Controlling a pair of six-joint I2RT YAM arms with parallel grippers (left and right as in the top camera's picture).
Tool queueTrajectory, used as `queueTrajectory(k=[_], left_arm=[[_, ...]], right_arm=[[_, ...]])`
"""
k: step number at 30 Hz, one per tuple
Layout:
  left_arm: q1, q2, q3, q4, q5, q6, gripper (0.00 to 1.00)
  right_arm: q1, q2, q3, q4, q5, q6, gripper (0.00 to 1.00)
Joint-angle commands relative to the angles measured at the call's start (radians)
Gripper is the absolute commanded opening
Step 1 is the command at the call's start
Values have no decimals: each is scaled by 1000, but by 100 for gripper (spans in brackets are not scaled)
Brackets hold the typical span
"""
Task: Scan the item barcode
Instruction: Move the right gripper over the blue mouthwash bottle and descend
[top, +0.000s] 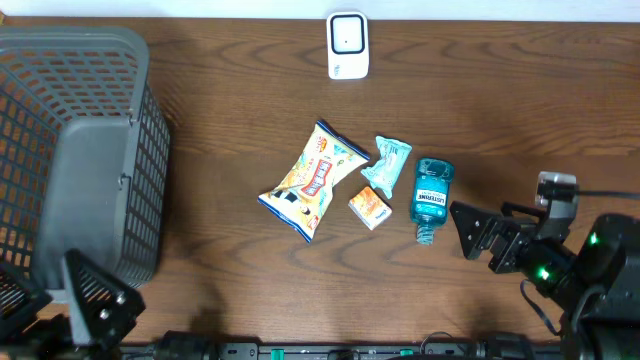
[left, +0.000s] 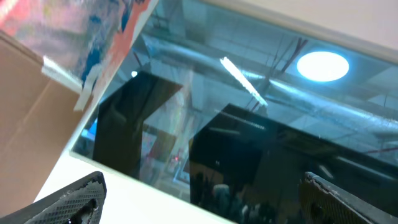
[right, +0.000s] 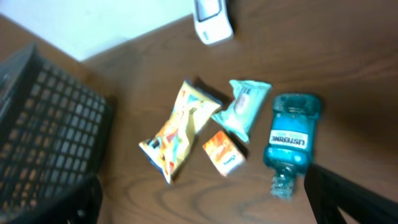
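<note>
Right hand (top: 468, 230) spread wide near mouthwash bottle (top: 431, 195); basket (top: 100, 180) far left.

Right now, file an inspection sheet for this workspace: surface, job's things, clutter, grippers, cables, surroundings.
Surface: brown wooden table, no spills seen.
Job's things: white scanner at the far edge; snack bag, teal packet, orange box and mouthwash bottle clustered mid-table.
Clutter: grey basket at the left.
Grippers: left gripper open, holding nothing; right gripper open, holding nothing, beside the bottle.
Cables: black cable by the right arm.
Surroundings: white wall behind the table.
</note>
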Motion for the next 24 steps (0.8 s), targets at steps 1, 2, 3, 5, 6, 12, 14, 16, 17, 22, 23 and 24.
queueTrajectory(k=[1, 2, 3, 5, 6, 12, 14, 16, 17, 22, 23, 24], left_arm=[[2, 2, -47, -3, 1, -68, 98], [2, 2, -62, -15, 1, -85, 98], [2, 3, -81, -31, 0, -91, 98], [2, 5, -101, -62, -5, -90, 98], [2, 6, -111, -89, -8, -91, 98], [2, 19, -149, -286, -10, -90, 98], [2, 26, -158, -337, -10, -90, 98], [2, 36, -171, -358, -10, -90, 98], [2, 40, -179, -361, -10, -90, 98], [2, 48, -221, -402, -10, -91, 98], [2, 49, -225, -422, -10, -91, 98], [2, 50, -230, -445, -10, -91, 98]], right_arm=[[33, 43, 58, -41, 42, -32, 99], [44, 49, 59, -43, 13, -33, 99], [56, 53, 59, -44, -39, -49, 99], [65, 55, 58, -43, -77, -61, 99], [65, 55, 57, -35, -77, -60, 99], [83, 76, 57, 40, -37, -21, 99], [107, 113, 57, 33, 31, 27, 99], [143, 166, 57, 30, 104, 68, 99], [165, 199, 57, 30, 150, 106, 99], [250, 399, 57, 5, 393, 351, 98], [261, 450, 57, 5, 410, 366, 99], [270, 493, 57, 8, 415, 375, 99]])
